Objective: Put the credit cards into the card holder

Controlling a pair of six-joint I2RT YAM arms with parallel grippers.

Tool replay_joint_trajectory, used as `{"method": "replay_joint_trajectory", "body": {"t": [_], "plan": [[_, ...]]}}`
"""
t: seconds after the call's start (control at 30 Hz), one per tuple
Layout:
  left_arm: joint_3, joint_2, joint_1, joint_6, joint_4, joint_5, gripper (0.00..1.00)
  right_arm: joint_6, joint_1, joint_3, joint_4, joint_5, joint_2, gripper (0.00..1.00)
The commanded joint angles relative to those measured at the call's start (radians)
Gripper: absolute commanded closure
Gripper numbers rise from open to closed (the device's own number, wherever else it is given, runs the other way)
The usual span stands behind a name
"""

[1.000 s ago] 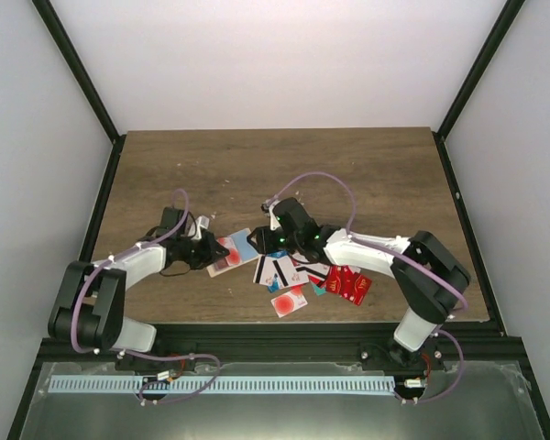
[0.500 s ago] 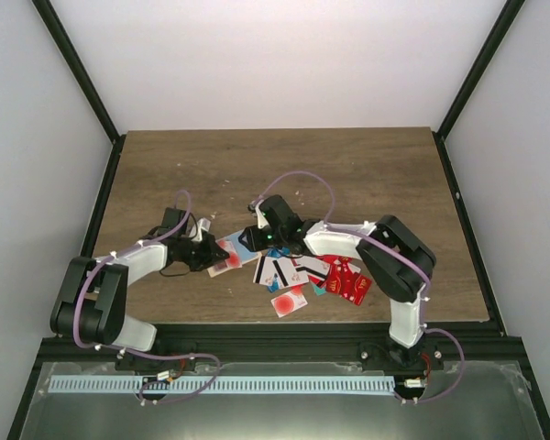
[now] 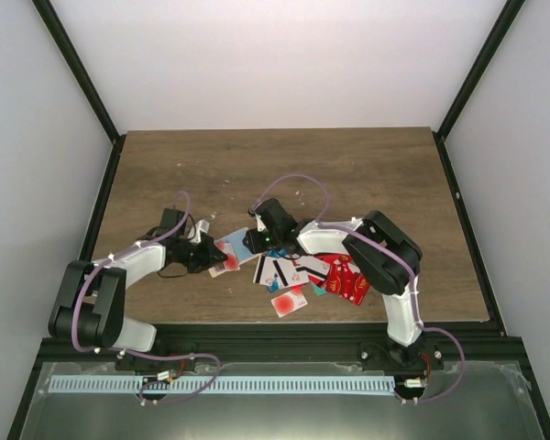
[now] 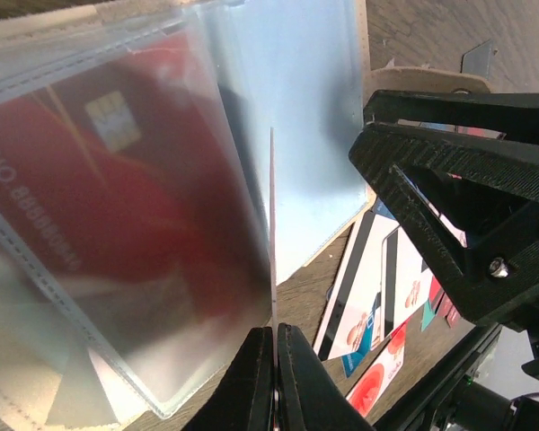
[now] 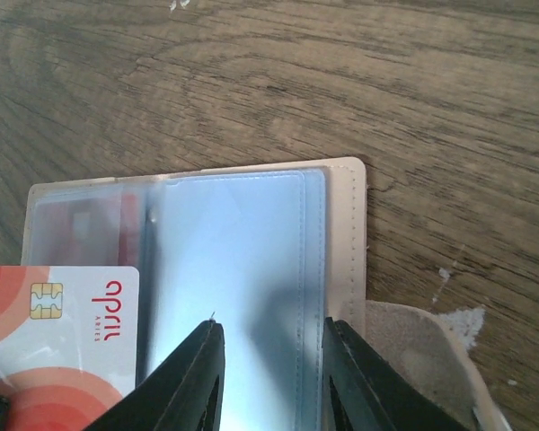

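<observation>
The card holder lies open on the table, beige with clear sleeves and a snap tab. One sleeve holds a red card. My left gripper is shut on a white card with red circles, holding it upright. From the other side, my right gripper hovers open just over an empty sleeve, nothing between its fingers. The white card in my left gripper overlaps the holder's corner beside the right fingers. The loose credit cards are heaped to the right of the holder.
Several red cards lie at the right end of the heap, and one white card with a red disc lies nearer the front edge. The right gripper's fingers stand close beside my left gripper. Black frame posts border the table.
The right arm swung left, bringing its gripper over the card holder, and its jaws narrowed a little. The left gripper kept its hold and place.
</observation>
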Motion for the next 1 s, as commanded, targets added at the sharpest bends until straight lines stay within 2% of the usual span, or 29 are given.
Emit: {"method": "replay_joint_trajectory", "body": {"t": [0.0, 0.5, 0.97], "plan": [[0.003, 0.001, 0.02, 0.033, -0.024, 0.014, 0.96, 0.001, -0.014, 0.013, -0.049, 0.036, 0.044, 0.67], [0.003, 0.086, 0.105, 0.051, 0.0, 0.16, 0.96, -0.004, -0.018, -0.022, -0.021, 0.008, 0.029, 0.69], [0.031, 0.151, 0.123, 0.05, 0.026, 0.232, 0.96, -0.013, -0.018, -0.022, -0.018, -0.022, 0.039, 0.7]]}}
